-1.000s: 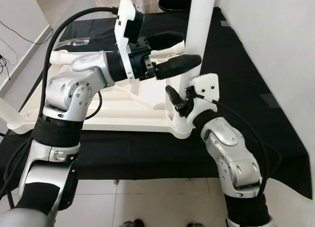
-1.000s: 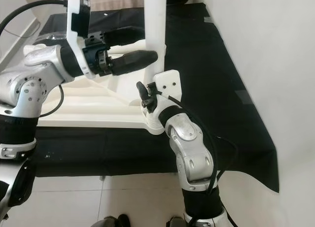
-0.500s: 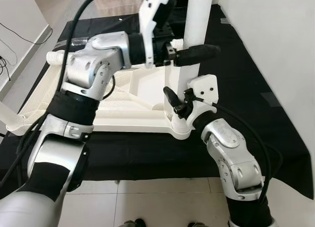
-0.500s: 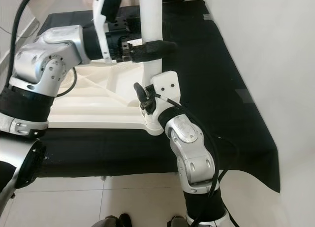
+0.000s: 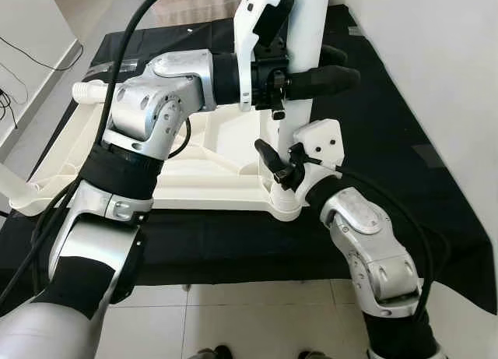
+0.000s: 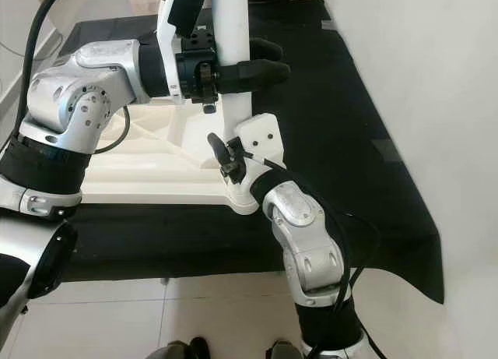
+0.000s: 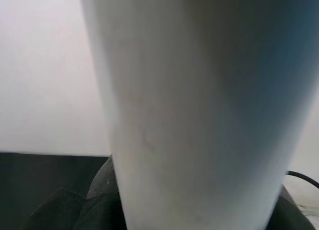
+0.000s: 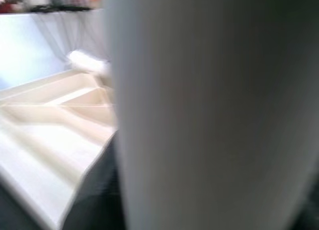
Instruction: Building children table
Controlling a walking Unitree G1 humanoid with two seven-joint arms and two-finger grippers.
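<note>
A white table leg (image 5: 310, 32) stands upright in the near right corner of the upturned tabletop (image 5: 194, 168) on black cloth (image 5: 373, 117). The left gripper (image 5: 327, 67), higher than before, clasps it at 12 o'clock; the right gripper (image 5: 274, 166) closes around its base.

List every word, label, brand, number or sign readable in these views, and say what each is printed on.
None: no readable text anywhere.
The white table leg, the upturned white tabletop and the black cloth are all plain.
The left pincer, around the leg, and the right pincer, at its base, carry no legible marking.
</note>
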